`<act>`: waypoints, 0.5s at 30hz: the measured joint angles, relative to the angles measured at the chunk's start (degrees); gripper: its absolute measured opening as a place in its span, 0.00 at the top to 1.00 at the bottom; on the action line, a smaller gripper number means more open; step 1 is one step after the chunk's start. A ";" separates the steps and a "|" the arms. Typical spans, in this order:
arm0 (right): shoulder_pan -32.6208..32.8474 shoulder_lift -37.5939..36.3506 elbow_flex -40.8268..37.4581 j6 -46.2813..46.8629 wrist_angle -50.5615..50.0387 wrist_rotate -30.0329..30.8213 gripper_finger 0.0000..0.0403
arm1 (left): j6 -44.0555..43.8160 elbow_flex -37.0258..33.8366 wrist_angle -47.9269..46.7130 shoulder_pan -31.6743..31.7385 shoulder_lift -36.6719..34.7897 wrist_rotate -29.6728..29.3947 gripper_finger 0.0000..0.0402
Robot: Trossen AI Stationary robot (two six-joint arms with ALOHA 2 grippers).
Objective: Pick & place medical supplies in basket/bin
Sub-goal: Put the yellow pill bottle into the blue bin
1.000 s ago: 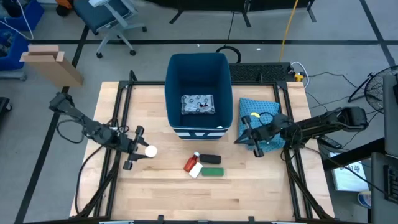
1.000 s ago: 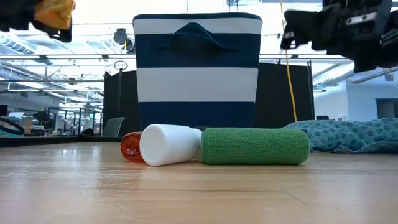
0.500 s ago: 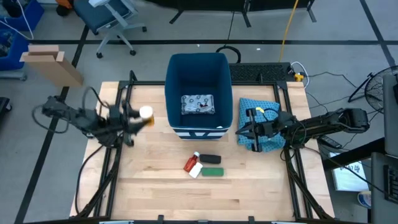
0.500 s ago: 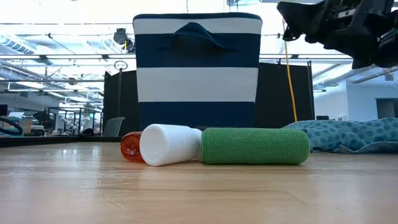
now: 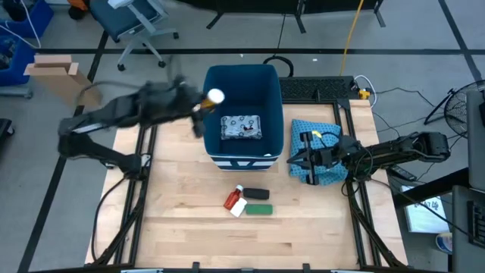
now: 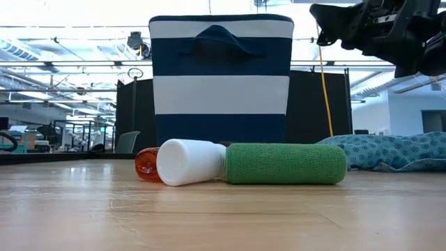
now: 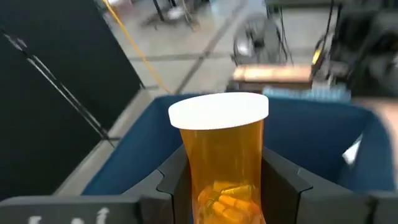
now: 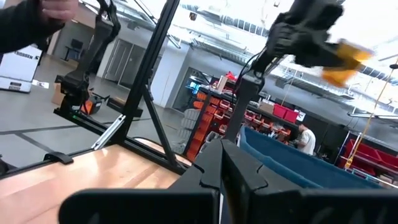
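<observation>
Left wrist view puts the orange pill bottle (image 7: pixel 219 163) right in front of you, clamped between the left gripper (image 5: pixel 198 107) fingers (image 7: pixel 171 186), with the dark-blue bin (image 5: pixel 214 80) beyond. Since the earlier frame, your left arm has swung from the table's left edge to the bin's rim. Your right gripper (image 5: pixel 297 161), fingers together, stays over the blue patterned cloth (image 5: pixel 332 130).

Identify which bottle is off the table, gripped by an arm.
The orange pill bottle with the white cap, held by the left gripper at the bin; the red bottle lies on the table.
</observation>
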 joint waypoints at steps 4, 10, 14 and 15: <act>0.00 -0.02 0.00 -0.24 -0.31 -0.02 1.00 | 7.08 6.11 -3.60 5.53 8.93 6.63 0.65; 0.00 0.00 0.00 -0.66 -0.61 -0.04 1.00 | 13.94 13.32 -7.16 13.36 20.23 14.29 0.65; 0.00 -0.01 0.00 -2.19 -1.58 -0.04 1.00 | 19.31 17.05 -9.18 16.01 26.97 15.96 0.65; 0.00 0.00 0.00 -2.34 -1.67 -0.03 1.00 | 20.50 18.14 -9.56 16.67 28.51 16.11 0.65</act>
